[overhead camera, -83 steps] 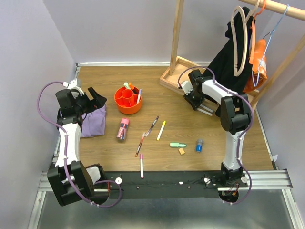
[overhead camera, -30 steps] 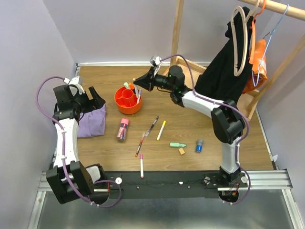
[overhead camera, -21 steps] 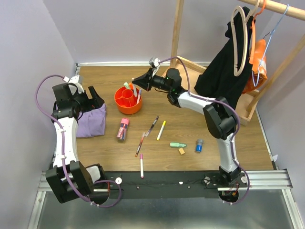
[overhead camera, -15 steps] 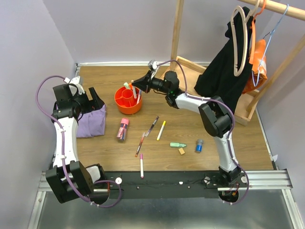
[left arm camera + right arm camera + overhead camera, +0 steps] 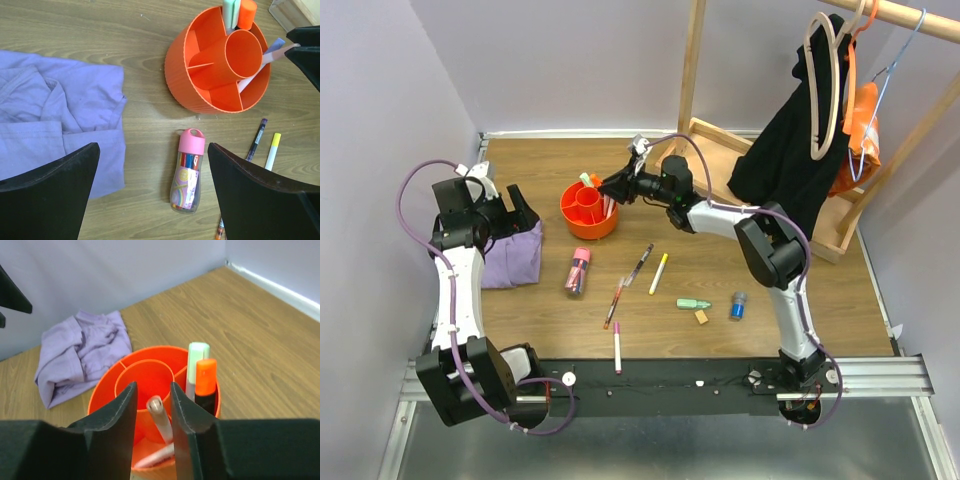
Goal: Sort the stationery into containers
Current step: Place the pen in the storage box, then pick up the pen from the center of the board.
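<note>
The round orange tub stands at the back left of centre and holds a green-white highlighter, an orange highlighter and a pale pink pen. My right gripper hovers at the tub's right side. Its jaws stand narrowly apart on either side of the pen's top, with small gaps. My left gripper is wide open and empty above the back edge of the purple cloth. On the table lie a black pen, a yellow marker, a red pen, a pink pen, a green highlighter, a tan eraser and a blue cylinder.
A folded purple cloth lies left of the tub, under my left arm. A wooden rack with hanging clothes stands at the back right. Walls close the table at the back and left.
My right arm swung from the rack at the back right over to the tub and let go of the pale pen in it. The left arm and the loose stationery stayed put.
</note>
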`<state>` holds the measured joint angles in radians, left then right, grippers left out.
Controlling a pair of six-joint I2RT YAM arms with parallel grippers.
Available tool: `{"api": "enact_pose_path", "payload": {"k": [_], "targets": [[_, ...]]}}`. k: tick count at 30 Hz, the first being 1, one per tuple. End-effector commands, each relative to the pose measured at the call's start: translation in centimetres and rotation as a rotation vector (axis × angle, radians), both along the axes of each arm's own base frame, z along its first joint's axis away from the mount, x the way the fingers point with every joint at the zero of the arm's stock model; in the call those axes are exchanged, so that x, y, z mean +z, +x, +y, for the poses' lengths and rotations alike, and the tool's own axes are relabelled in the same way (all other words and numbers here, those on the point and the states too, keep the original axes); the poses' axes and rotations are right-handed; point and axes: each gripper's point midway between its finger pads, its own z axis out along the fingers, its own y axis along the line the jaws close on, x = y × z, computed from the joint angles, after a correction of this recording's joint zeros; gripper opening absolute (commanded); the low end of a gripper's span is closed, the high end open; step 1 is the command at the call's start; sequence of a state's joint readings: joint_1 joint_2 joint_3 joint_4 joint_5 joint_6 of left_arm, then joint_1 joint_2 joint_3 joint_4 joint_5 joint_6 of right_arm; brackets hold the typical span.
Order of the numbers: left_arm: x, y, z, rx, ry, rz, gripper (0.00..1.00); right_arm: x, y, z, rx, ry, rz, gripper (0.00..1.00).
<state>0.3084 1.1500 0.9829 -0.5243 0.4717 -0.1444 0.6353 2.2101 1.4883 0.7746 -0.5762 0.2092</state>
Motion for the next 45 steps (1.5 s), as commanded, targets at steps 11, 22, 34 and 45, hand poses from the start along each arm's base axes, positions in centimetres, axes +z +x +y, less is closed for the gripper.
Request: {"api": "enact_pose_path", "payload": {"k": [11,22,34,45], "targets": [[2.0,0.6,-0.7,-0.019,-0.024,-0.155,0.98,6.3,-0.8,-6.2,-0.312,-0.173,0.196,0.43],[1.9,0.5,-1.8,-0.034,-0.038,-0.188,0.98,-5.0,-0.1,-22.9,-0.531,-0.993,0.242,0.43],[1.7,1.4,-2.4,-0.023,-0.092,-0.217,0.98,-10.2,0.0,-34.5,-0.573,-1.236,0.357,0.44],[0.9,1.3,-2.3,-0.014,-0.096,-0.194,0.98,-12.3,0.4,-36.0,-0.563,-1.303,0.361,0.43]]}}
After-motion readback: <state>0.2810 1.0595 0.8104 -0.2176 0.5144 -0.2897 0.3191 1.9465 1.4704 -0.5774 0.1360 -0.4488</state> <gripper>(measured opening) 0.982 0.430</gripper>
